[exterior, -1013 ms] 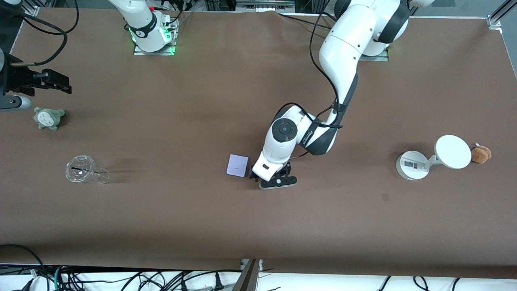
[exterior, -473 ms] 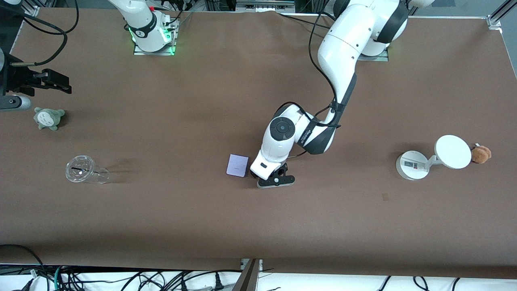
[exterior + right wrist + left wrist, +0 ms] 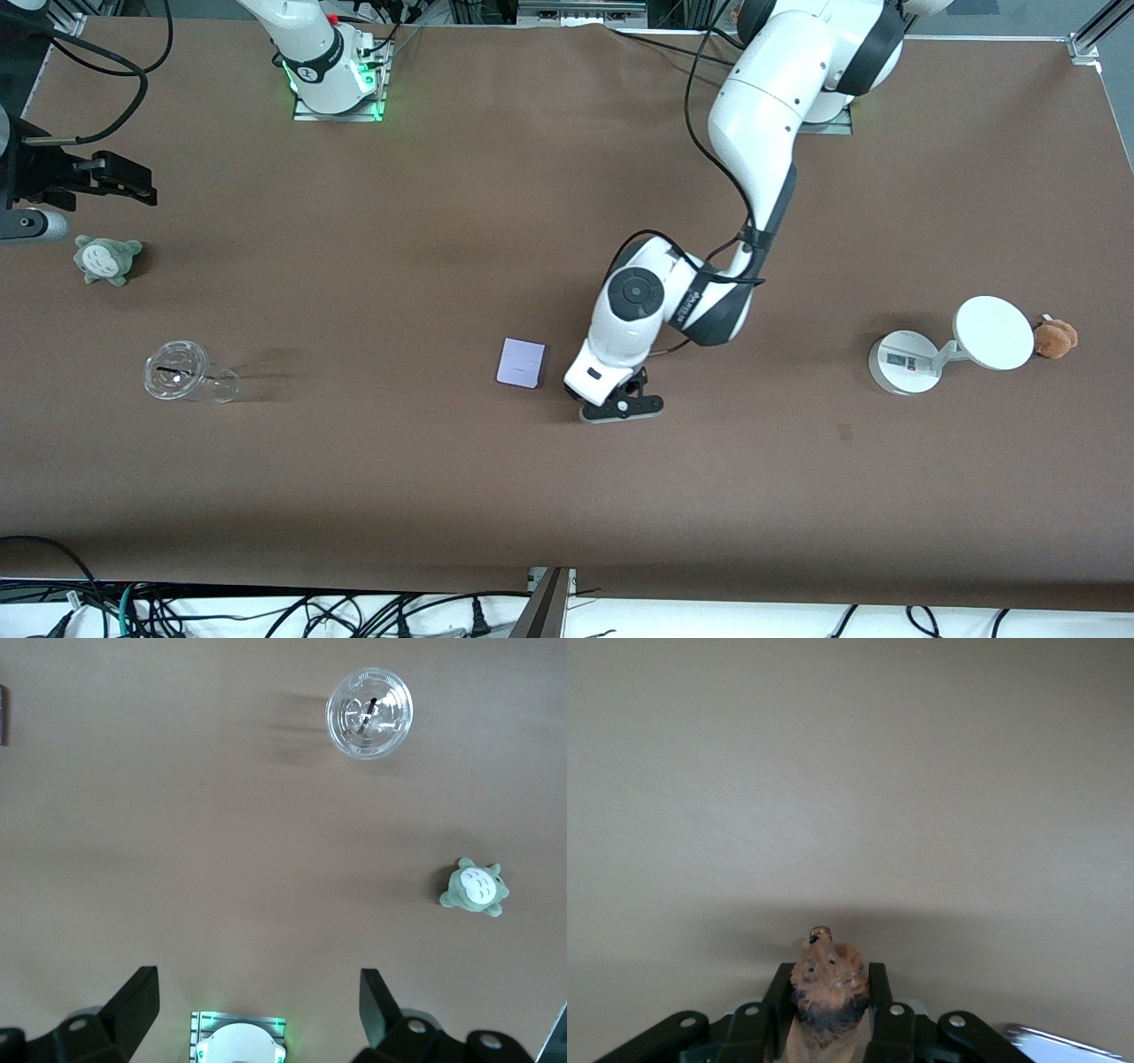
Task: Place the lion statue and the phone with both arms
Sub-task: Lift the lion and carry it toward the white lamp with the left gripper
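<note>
Table [image 3: 354, 496]: flat, matte brown covering with a fine-grained texture.

Phone [image 3: 521, 362]: small, flat, pale lavender slab, nearly square, faint line across its middle. Lying flat near the middle of the table, just beside the left gripper [image 3: 623, 396] and apart from it.

Lion statue [image 3: 827, 992]: small orange-brown figurine with a darker mane below the face, rough carved surface. Clamped between the two black fingers [image 3: 879, 1010] of the left gripper, head pointing outward, as seen in the left wrist view. Hidden under the wrist in the front view. Left gripper closed on the figurine, low over the table beside the phone, toward the left arm's end.

Right gripper [image 3: 259, 997]: black fingers spread wide, holding nothing. Waiting high over the right arm's end of the table, above a grey-green plush toy [image 3: 106, 258] with a pale belly. Nearer the front camera than the plush: a clear plastic cup [image 3: 182, 373], round domed lid, dark straw, standing upright.

Toward the left arm's end: white stand [image 3: 926, 359], round base, round disc on a short arm. Fuzzy brown plush [image 3: 1056, 338] touching the disc's edge.

Change from one second earlier: left wrist shifted slightly away from the phone toward the left arm's end, widening the gap. Phone, cup, stand and both plush toys unmoved. Right gripper unchanged.
</note>
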Robot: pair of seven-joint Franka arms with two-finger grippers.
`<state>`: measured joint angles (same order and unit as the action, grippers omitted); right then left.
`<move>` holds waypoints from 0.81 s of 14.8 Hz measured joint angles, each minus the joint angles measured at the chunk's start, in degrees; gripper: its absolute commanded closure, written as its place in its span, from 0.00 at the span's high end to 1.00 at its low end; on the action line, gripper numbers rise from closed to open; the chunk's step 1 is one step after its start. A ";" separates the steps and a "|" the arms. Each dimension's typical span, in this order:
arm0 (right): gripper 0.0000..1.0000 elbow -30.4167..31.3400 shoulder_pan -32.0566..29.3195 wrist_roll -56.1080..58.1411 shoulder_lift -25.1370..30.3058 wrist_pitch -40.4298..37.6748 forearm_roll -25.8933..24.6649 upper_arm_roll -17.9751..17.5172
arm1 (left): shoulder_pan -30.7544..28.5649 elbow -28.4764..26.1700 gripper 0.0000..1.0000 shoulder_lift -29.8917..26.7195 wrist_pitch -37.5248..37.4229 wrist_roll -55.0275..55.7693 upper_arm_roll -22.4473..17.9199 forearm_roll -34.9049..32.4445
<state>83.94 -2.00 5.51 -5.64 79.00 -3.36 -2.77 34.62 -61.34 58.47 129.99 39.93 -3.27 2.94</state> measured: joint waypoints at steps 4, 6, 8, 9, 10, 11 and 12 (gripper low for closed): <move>1.00 -0.04 0.03 0.00 0.00 0.04 0.00 -0.18 | -5.95 -0.42 0.00 -2.74 -4.31 -7.57 -0.06 -0.01; 1.00 -0.10 0.25 0.00 0.00 0.05 0.00 -0.32 | -8.53 -3.24 0.00 -4.61 -4.53 -10.92 -0.09 -0.01; 1.00 -0.10 0.67 0.00 -0.08 0.05 0.00 -0.40 | -10.80 -7.11 0.00 -6.58 -4.14 -14.03 -0.10 -0.01; 1.00 -0.10 0.94 0.00 -0.16 0.05 0.00 -0.47 | -11.93 -9.39 0.00 -7.99 -3.84 -15.99 -0.15 -0.01; 1.00 -0.10 1.24 0.00 -0.30 0.04 0.00 -0.50 | -13.35 -11.90 0.00 -9.71 -3.31 -18.20 -0.18 -0.02; 1.00 -0.10 1.59 0.00 -0.56 0.03 0.02 -0.51 | -14.97 -14.47 0.00 -11.59 -2.70 -20.26 -0.18 -0.02; 1.00 -0.10 2.07 0.00 -0.91 0.03 0.03 -0.52 | -16.69 -17.15 0.00 -13.62 -1.98 -21.80 -0.16 -0.02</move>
<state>83.84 0.08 5.51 -6.55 79.03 -3.33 -3.29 17.93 -78.49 44.85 128.00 18.14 -3.44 2.93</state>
